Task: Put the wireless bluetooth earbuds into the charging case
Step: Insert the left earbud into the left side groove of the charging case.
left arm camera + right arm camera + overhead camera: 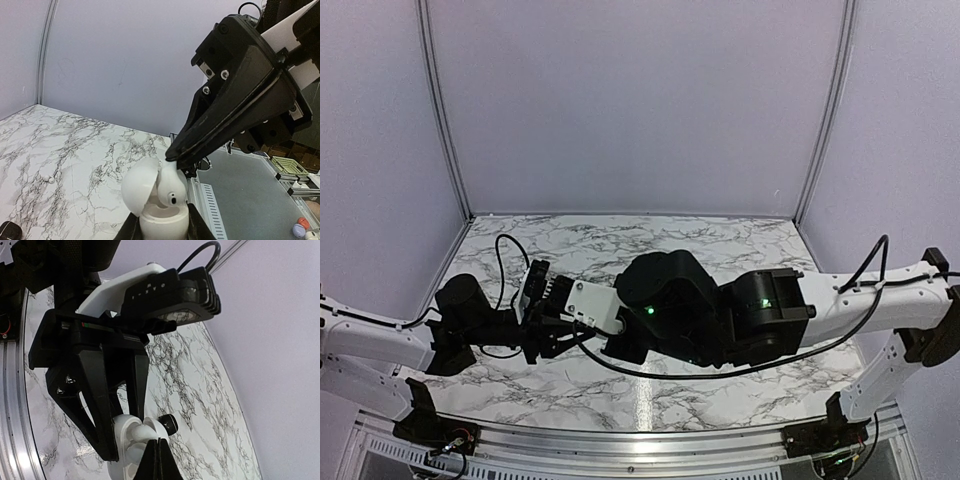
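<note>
Both arms meet well above the left half of the marbled worktop (720, 240). Their wrists are crowded so close together that, seen from above, the black housings hide what sits between them.

The view from the left wrist makes it plain. The left gripper (162, 231) is clamped on the white charging case (161, 222), with one finger down each side of the base and the case's open mouth turned toward the other arm. The lid (137, 187) is swung back to one side. One white earbud (169, 189) stands in the mouth of the base. Its rounded head rises above the rim and leans against the inside of the lid, and there is a small dark opening low on its face. From the right wrist a black object lying on the worktop shows behind the case.

The right gripper (158, 452) is closed to a narrow point with nothing between its fingers. That point comes down from above and touches the top of the earbud's head. Whether it is pressing or only resting there I cannot tell.

Out on the worktop, well apart from the case, lies a tiny white piece (48, 179). A black rounded object (7, 231) is cut off by the corner of the left wrist view. Past the worktop's edge sits a small green basket (287, 165).
</note>
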`<state>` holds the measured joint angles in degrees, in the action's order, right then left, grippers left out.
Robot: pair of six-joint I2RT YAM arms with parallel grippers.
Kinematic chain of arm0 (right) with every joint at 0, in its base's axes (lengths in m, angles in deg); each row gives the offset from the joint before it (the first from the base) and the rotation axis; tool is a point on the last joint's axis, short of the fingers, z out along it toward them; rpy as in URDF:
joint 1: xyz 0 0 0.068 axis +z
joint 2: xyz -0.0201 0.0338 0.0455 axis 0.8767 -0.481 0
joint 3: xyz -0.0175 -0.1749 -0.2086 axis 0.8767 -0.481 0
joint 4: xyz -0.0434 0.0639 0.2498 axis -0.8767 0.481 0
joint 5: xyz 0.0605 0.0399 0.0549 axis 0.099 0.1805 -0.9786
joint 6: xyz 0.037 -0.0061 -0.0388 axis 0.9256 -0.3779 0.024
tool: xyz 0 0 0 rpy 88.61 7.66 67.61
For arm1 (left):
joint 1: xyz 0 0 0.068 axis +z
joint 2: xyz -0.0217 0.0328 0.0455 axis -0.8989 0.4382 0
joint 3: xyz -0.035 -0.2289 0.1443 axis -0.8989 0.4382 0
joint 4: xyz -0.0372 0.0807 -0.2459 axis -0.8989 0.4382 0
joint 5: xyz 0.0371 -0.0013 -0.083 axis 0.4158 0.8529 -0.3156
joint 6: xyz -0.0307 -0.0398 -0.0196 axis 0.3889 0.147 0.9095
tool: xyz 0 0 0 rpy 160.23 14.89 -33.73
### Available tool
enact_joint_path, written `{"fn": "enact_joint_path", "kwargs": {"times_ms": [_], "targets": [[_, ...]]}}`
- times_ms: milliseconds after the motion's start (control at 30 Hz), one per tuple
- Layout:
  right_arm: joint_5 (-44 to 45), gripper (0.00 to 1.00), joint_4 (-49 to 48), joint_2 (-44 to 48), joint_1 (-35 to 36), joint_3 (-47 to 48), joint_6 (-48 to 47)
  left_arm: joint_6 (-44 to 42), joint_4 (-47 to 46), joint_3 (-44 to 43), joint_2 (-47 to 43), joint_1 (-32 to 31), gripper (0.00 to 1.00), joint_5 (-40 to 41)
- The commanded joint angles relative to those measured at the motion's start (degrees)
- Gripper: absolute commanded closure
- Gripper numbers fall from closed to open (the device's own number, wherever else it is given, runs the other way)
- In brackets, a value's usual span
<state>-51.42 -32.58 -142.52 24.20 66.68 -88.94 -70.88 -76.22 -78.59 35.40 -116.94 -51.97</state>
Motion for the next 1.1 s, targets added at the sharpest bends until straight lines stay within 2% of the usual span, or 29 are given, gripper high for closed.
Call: {"fn": "enact_joint_path", "kwargs": {"times_ms": [0, 200, 1067], "targets": [[2.47, 1.0, -2.05, -1.01, 0.98, 0.15, -1.59, 0.34, -2.69, 0.27, -1.56, -0.25, 1.0, -0.02], [4.21, 1.0, -2.38, -2.21, 2.08, -0.52, -3.38, 0.28, -2.74, 0.27, -1.73, -0.3, 1.0, -0.02], [-5.35, 1.0, -4.93, 1.15, 2.26, -4.76, -1.34, 0.66, -4.54, 0.7, -4.2, -0.25, 1.0, -0.4]]}}
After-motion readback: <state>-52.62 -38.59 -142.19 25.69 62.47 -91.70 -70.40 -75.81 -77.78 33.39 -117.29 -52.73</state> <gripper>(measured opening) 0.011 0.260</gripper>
